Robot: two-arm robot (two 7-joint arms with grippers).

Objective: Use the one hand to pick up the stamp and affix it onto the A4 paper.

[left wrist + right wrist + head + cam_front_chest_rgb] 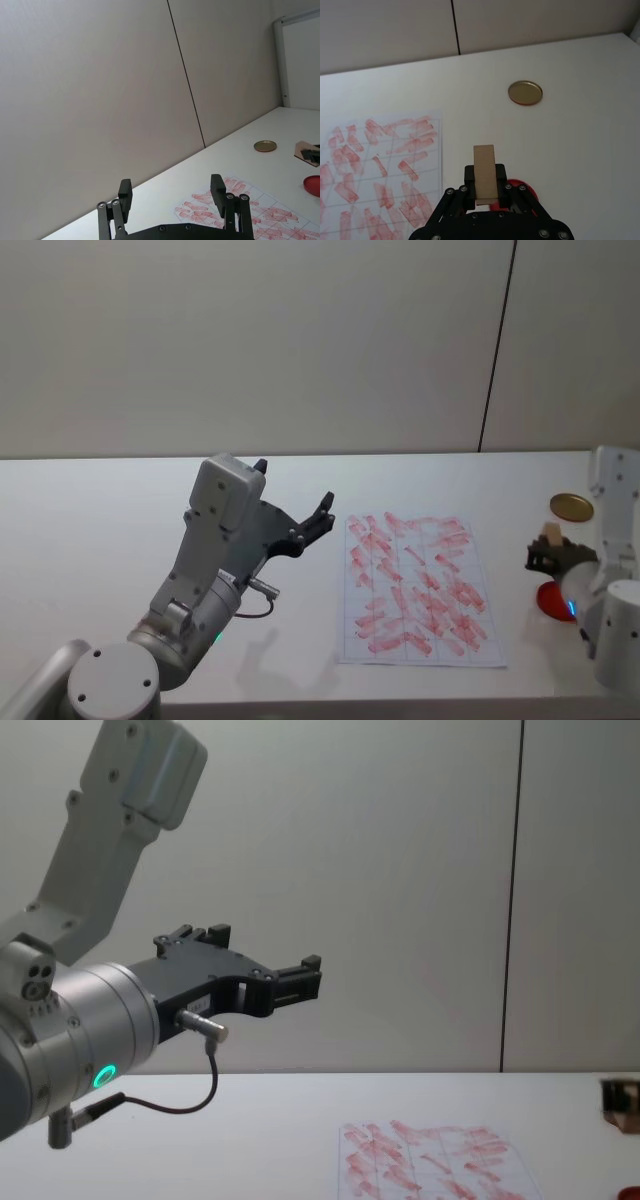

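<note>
At the head view's right edge the right gripper (548, 552) has its jaws clamped on the stamp (549, 534), right of the paper (420, 585). The right wrist view reveals the stamp (484, 172) upright above a red pad (522, 189). Left gripper (312, 523), frame centre, jaws apart.

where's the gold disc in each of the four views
Head view: the gold disc lies far right on the table, beyond the right gripper.
Left wrist view: small, right of centre.
Right wrist view: upper middle.
Chest view: not in it.
Shared landmark: the A4 paper.
</note>
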